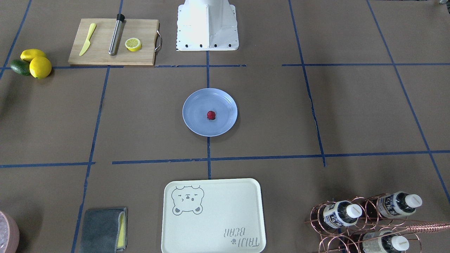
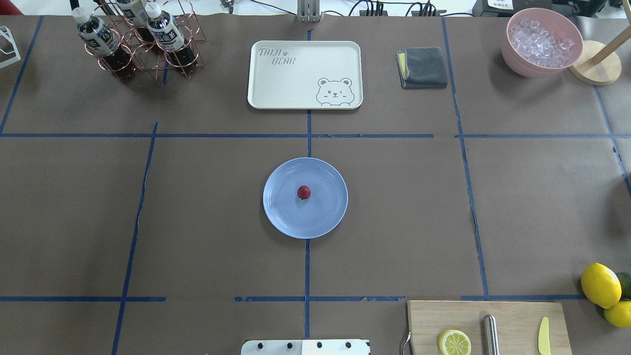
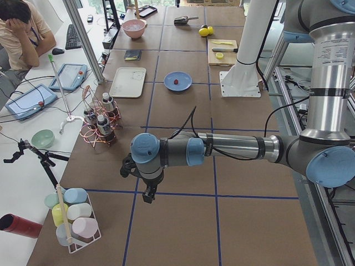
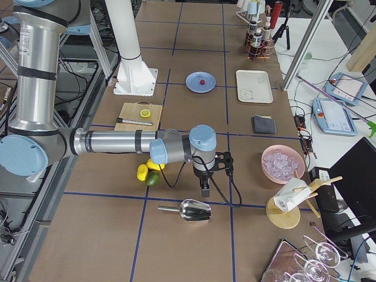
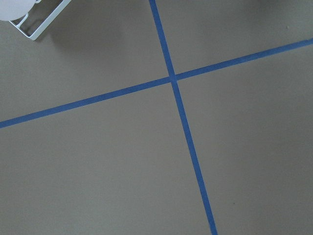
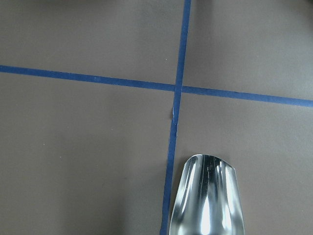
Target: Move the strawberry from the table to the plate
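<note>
strawberry (image 2: 304,192) on plate (image 2: 281,214) — near middle | bowl (image 2: 513,55) holds ice (image 2: 542,42) | left claw (image 3: 148,195), right claw (image 4: 204,189) — empty, cannot tell if open or closed

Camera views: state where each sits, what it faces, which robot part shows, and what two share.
Front-facing: across table, facing robot, down on plate; base at top.
Overhead: behind robot, forward and down; base at bottom.
Exterior left: left end, along table; left arm near.
Exterior right: right end; right arm near.
Left wrist: down on table; no body.
Right wrist: down on scoop; no body.
Shared: strawberry on plate, first two.
</note>
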Action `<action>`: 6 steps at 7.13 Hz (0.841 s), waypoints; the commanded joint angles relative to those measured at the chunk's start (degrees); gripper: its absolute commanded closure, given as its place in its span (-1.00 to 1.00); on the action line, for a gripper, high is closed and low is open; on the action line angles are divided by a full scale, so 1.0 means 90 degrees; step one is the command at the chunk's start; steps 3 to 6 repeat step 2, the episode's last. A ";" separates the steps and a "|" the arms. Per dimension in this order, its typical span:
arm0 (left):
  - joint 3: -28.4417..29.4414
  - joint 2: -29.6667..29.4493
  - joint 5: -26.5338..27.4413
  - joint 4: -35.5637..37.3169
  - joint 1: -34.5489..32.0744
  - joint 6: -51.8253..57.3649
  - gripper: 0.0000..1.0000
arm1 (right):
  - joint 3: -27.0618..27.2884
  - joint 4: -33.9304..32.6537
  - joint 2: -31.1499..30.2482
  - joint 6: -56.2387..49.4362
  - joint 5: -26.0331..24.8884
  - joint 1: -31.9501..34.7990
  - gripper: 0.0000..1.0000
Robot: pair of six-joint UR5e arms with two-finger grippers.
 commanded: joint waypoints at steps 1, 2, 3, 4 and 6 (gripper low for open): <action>0.0009 -0.0001 0.0000 0.0000 0.0000 -0.0008 -1.00 | 0.0023 -0.0008 0.0000 0.0007 0.0022 0.0000 -1.00; 0.0009 0.0009 0.0000 0.0000 -0.0009 -0.0017 -1.00 | -0.0006 -0.0008 0.0010 -0.0051 0.0138 0.0039 -1.00; 0.0009 0.0009 0.0000 0.0000 -0.0009 -0.0017 -1.00 | -0.0006 -0.0008 0.0010 -0.0051 0.0138 0.0039 -1.00; 0.0009 0.0009 0.0000 0.0000 -0.0009 -0.0017 -1.00 | -0.0006 -0.0008 0.0010 -0.0051 0.0138 0.0039 -1.00; 0.0009 0.0009 0.0000 0.0000 -0.0009 -0.0017 -1.00 | -0.0006 -0.0008 0.0010 -0.0051 0.0138 0.0039 -1.00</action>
